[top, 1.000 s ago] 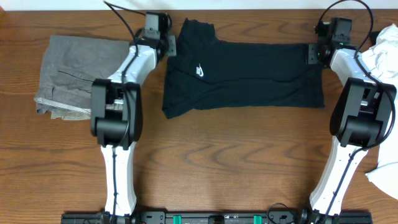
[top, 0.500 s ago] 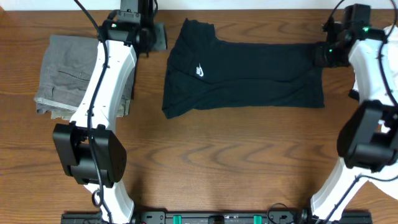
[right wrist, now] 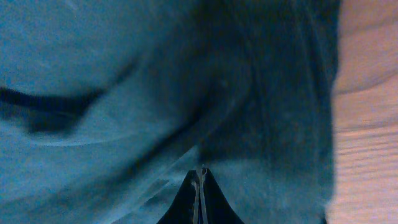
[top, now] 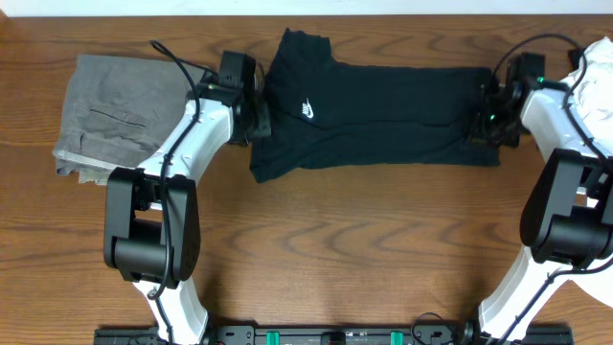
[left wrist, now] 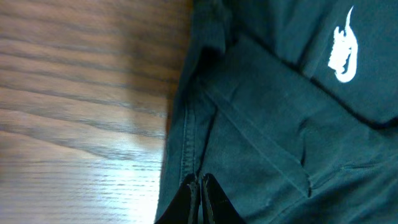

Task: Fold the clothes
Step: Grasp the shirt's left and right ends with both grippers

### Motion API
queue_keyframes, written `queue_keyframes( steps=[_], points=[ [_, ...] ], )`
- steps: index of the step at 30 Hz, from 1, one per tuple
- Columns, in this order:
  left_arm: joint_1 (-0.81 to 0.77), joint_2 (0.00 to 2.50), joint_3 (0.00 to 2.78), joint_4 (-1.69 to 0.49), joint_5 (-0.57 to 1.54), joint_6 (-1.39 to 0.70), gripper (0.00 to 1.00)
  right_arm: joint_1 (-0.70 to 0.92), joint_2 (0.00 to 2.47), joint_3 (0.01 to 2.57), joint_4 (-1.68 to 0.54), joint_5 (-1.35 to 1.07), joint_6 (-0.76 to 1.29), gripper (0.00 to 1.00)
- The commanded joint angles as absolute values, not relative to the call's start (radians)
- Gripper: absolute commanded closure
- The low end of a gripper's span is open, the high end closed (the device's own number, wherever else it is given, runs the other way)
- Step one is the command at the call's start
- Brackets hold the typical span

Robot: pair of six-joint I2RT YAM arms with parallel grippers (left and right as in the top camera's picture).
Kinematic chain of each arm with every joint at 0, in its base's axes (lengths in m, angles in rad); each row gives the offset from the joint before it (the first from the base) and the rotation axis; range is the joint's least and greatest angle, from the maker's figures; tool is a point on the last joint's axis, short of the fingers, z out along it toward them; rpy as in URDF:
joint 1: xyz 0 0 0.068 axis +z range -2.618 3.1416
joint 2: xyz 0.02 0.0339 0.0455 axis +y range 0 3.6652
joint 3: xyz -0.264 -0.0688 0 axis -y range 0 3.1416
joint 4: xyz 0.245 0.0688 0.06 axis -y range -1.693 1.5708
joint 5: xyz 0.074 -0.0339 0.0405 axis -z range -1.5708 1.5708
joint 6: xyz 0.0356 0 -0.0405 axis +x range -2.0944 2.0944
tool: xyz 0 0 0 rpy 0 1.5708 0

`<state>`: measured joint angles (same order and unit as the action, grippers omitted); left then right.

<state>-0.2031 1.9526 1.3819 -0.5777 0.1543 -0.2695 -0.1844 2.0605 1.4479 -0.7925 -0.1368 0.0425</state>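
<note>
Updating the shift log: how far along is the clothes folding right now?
Done: the grey trousers lie folded at the left. Under way: the partly folded black T-shirt, with the left gripper and right gripper shut and empty over its ends. Left: finishing that fold, then the crumpled white garment.

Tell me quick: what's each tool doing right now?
Left tool: closed, empty, moving over the black T-shirt's left end.
Right tool: closed, empty, moving over the same shirt's opposite end.
</note>
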Motion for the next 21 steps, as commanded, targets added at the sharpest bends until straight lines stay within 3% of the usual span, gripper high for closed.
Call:
queue_keyframes(
  steps=[1, 15, 21],
  points=[
    [-0.201, 1.958, 1.337, -0.550, 0.199, -0.287, 0.94, -0.183, 2.067, 1.387, -0.755, -0.116, 0.055, 0.99],
    [-0.201, 1.966, 1.154, -0.435, 0.199, -0.373, 0.94, -0.183, 2.067, 1.321, -0.791, -0.059, 0.070, 0.99],
    [-0.201, 1.966, 1.137, -0.575, 0.200, -0.376, 0.94, -0.186, 2.067, 1.271, -0.850, 0.053, 0.151, 0.99]
  ],
)
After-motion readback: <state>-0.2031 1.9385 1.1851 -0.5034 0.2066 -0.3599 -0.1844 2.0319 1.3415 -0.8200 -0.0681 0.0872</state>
